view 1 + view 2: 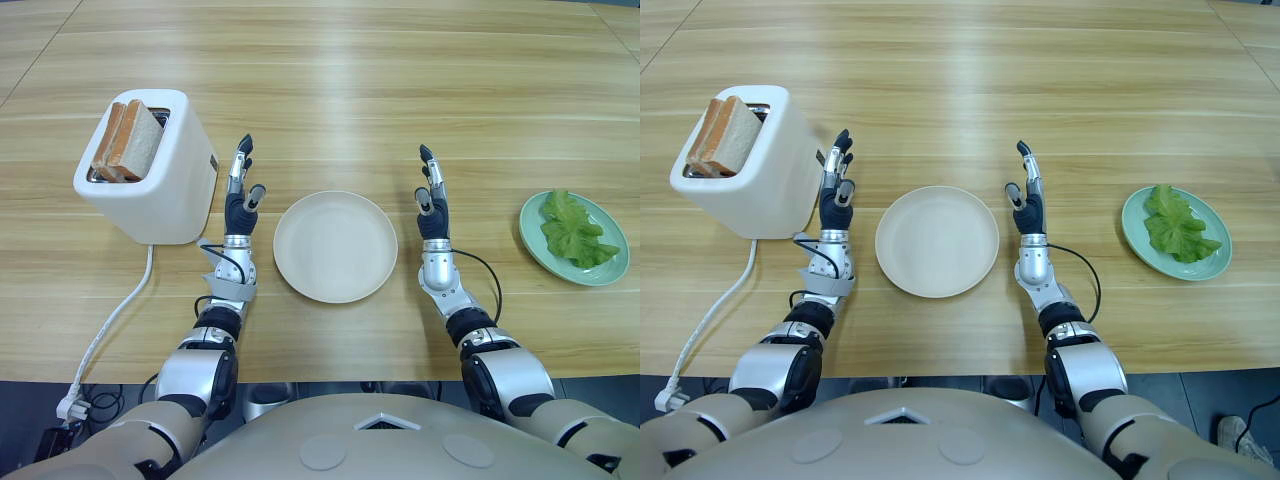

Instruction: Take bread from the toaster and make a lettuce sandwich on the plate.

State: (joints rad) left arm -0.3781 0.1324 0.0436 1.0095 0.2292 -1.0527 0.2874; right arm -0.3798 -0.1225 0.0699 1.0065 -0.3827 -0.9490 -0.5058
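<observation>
A white toaster (pixel 160 190) stands at the left of the wooden table with two slices of bread (pixel 128 142) sticking up from its slots. In the middle lies an empty cream plate (pixel 335 245). A green plate (pixel 600 262) at the right carries lettuce leaves (pixel 575 230). My left hand (pixel 240 195) hovers between the toaster and the cream plate, fingers straight, holding nothing. On the other side of that plate, my right hand (pixel 432 200) is also open and empty.
The toaster's white cable (pixel 115 320) runs down the left side to a plug (pixel 72 405) past the table's front edge. Bare wooden tabletop (pixel 380 80) stretches behind the plates.
</observation>
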